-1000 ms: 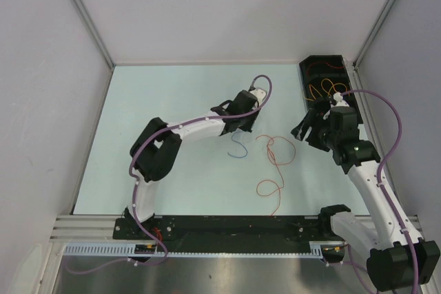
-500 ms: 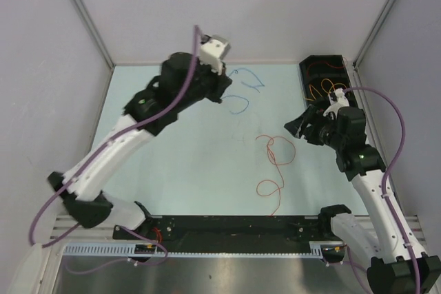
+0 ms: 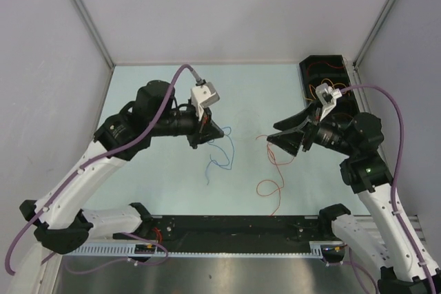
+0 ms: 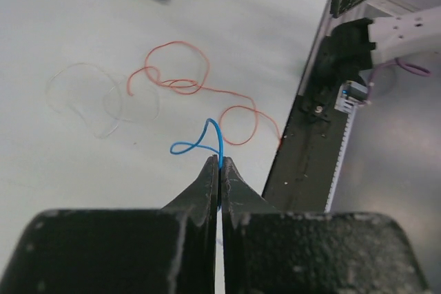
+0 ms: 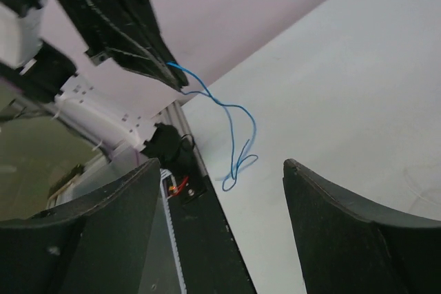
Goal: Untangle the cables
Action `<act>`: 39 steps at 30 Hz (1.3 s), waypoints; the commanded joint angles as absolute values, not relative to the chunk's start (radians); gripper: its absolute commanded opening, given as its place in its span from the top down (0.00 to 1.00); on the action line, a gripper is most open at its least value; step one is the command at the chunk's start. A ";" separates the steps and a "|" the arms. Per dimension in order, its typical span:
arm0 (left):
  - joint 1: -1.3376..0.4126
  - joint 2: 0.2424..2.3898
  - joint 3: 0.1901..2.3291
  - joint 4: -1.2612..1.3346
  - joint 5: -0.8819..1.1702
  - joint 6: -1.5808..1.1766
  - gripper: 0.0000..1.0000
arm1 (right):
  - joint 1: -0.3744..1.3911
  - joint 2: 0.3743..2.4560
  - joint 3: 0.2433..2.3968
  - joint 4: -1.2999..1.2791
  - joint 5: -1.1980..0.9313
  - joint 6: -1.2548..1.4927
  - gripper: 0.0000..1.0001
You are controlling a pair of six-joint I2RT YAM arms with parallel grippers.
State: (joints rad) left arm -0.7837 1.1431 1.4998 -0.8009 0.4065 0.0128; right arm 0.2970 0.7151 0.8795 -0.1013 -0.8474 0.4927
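Observation:
My left gripper (image 3: 210,133) is shut on one end of the blue cable (image 3: 222,162) and holds it above the table. The cable hangs down in curls. In the left wrist view the jaws (image 4: 219,164) are closed on the blue cable (image 4: 207,141). The orange-red cable (image 3: 270,186) lies looped on the table and also shows in the left wrist view (image 4: 186,82). My right gripper (image 3: 277,135) is open and empty above the top of this cable. Through its wide jaws (image 5: 220,164) I see the hanging blue cable (image 5: 242,123) and the left gripper (image 5: 138,32).
A black bin (image 3: 315,68) at the back right holds more orange and yellow cables. A faint pale loop (image 4: 89,94) lies on the table left of the orange-red cable. The black base rail (image 3: 234,225) runs along the near edge.
My left arm has swung from the back of the table to the middle, carrying the blue cable. My right gripper has moved left over the orange-red cable and stayed wide open.

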 commanded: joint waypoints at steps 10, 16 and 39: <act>-0.779 1.005 1.376 -0.641 0.732 0.008 1.00 | 0.653 0.827 1.005 -0.158 -0.775 0.285 0.26; -0.778 1.003 1.371 -0.606 0.772 -0.031 1.00 | 0.762 0.910 1.043 -0.199 -0.614 0.204 0.27; -0.776 0.976 1.351 -0.584 0.749 -0.028 1.00 | 0.795 0.989 1.046 -0.192 -0.528 0.210 0.73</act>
State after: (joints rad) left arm -0.7830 1.0035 1.3537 -0.6220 0.7391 -0.0261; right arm 0.7803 0.9668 1.0050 -0.2157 -0.5346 0.2089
